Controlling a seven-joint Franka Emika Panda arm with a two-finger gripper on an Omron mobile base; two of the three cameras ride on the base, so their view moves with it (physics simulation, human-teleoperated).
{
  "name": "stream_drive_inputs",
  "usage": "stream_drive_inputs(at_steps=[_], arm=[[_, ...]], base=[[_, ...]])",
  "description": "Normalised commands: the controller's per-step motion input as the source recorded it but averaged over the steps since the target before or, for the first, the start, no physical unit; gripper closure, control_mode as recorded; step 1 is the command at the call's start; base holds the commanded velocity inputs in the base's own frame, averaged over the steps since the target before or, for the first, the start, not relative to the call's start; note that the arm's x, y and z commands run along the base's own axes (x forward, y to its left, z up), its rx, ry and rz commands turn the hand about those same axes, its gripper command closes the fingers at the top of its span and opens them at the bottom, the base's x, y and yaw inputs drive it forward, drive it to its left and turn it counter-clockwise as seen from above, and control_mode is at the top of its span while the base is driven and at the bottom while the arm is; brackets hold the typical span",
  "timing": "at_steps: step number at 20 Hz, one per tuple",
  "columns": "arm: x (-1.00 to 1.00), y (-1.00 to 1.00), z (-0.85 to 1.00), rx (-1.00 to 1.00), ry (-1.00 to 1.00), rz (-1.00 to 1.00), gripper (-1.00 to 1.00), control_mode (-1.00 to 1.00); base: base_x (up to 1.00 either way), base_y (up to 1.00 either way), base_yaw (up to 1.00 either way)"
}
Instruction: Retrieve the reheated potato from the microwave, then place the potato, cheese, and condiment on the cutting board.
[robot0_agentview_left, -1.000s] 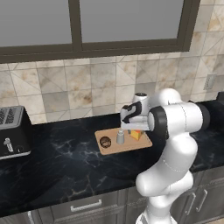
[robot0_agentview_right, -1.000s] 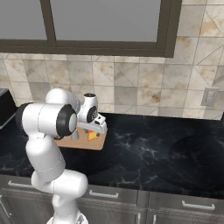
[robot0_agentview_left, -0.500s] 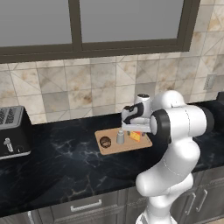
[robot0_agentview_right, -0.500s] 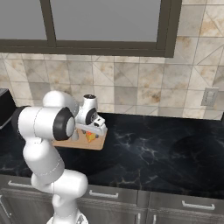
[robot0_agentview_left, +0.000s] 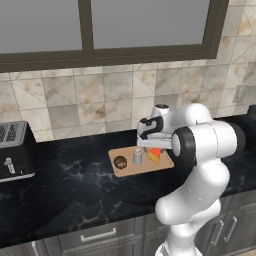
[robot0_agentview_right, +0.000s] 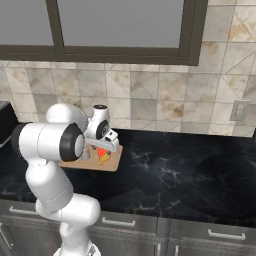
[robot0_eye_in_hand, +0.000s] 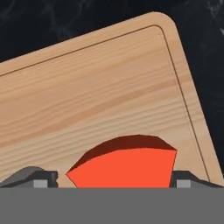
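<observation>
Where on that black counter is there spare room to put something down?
Free: the counter between toaster and cutting board, and right of the board in the right base view. Crowded: the board itself, holding potato, condiment and cheese.

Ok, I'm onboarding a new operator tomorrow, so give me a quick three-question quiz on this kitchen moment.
1. True or false: the potato lies on the cutting board.
2. Which item sits between the potato and the cheese? A) a toaster B) the condiment shaker C) a mug
3. In the hand view, what lies between the fingertips of the gripper, and are the jaws clamped on it?

Key: 1. True. 2. B. 3. The cheese wedge; no, the jaws stand open, with a tip on either side of it.
</observation>
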Motion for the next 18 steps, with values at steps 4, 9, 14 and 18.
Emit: stream_drive_inputs(at_steps=[4, 9, 14, 18], arm=[[0.00, 0.04, 0.47, -0.01, 0.00, -0.05, -1.00, -1.00], [-0.06, -0.02, 0.50, -0.05, 0.00, -0.08, -1.00, -1.00], [-0.58, -0.02, 0.28, -0.02, 0.00, -0.03, -1.00, -1.00], [-0.66, 0.00, 0.17, 0.00, 0.00, 0.00, -1.00, -1.00]], base=[[0.00, 0.00, 0.00], [0.00, 0.00, 0.00], [0.00, 0.00, 0.00], [0.00, 0.00, 0.00]])
